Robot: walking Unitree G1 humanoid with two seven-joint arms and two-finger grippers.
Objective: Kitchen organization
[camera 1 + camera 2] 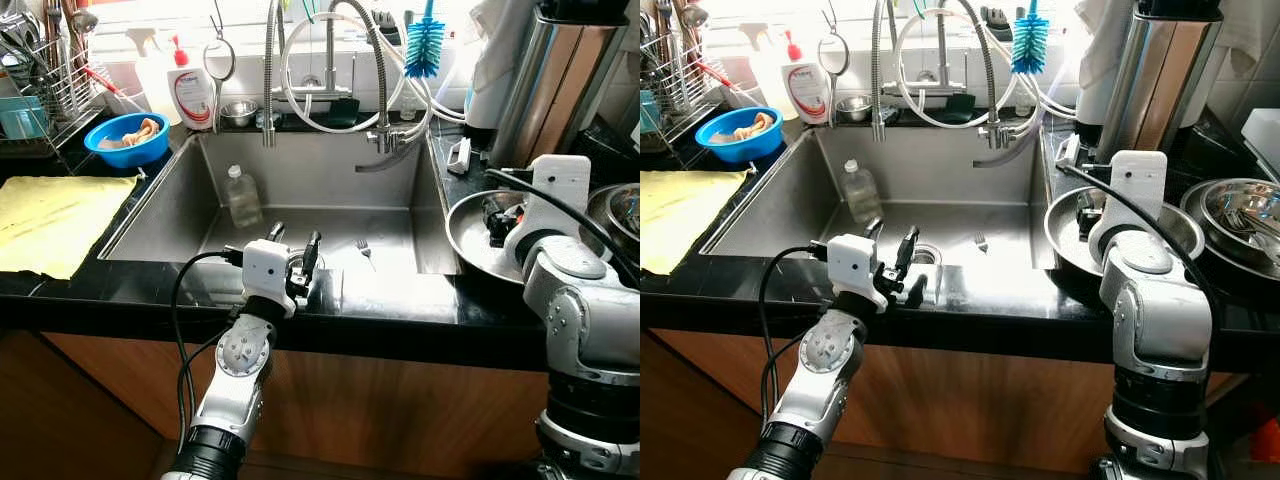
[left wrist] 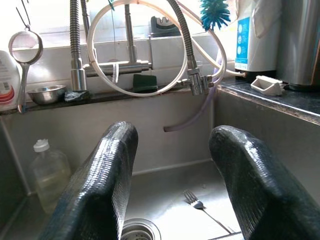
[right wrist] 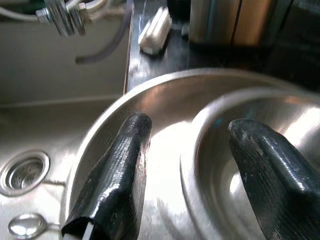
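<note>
Much of the kitchen sink scene sits hidden behind the robot's own arms or runs off the frame.

The right gripper (image 1: pixel 497 221) is largely masked by its white wrist housing over the steel bowl (image 1: pixel 470 245), whose near rim the arm covers. The sink drain (image 1: pixel 925 256) shows partly behind the left gripper (image 1: pixel 902 262). The dish rack (image 1: pixel 35 85) and yellow cloth (image 1: pixel 55 220) are cut by the left edge. The soap bottle's (image 1: pixel 192 92) label is too small to read.
</note>
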